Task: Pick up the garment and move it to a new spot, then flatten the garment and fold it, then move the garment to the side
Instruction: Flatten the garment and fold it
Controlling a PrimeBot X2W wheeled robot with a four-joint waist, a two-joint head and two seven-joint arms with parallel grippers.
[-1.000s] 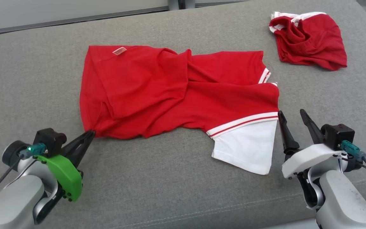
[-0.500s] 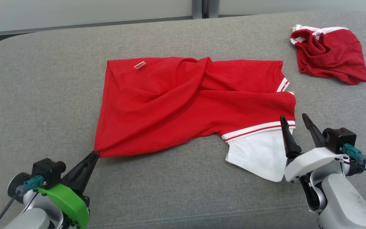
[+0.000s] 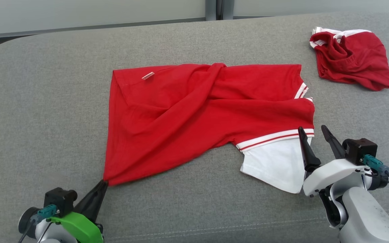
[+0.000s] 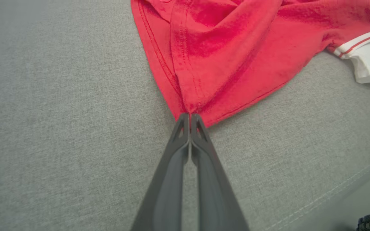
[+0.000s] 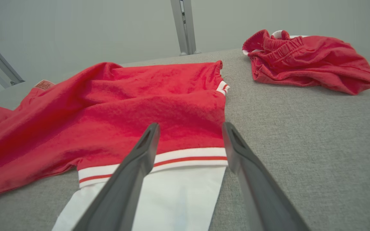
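Now my left gripper is clamped tight on the near hem corner of the shirt, which is drawn to a point toward that hand. The shirt's long axis runs crosswise, from my left hand over to my right gripper. That one's fingers stand spread at the white sleeve edge, gripping nothing. A twist crosses the shirt's middle. Red shorts lie crumpled beyond my right hand, well apart, on the grey cushion.

Red garment with white sleeve and striped cuff, laid out wrinkled on the grey surface, twisted across the middle, near-left hem corner pinched in the left claw.
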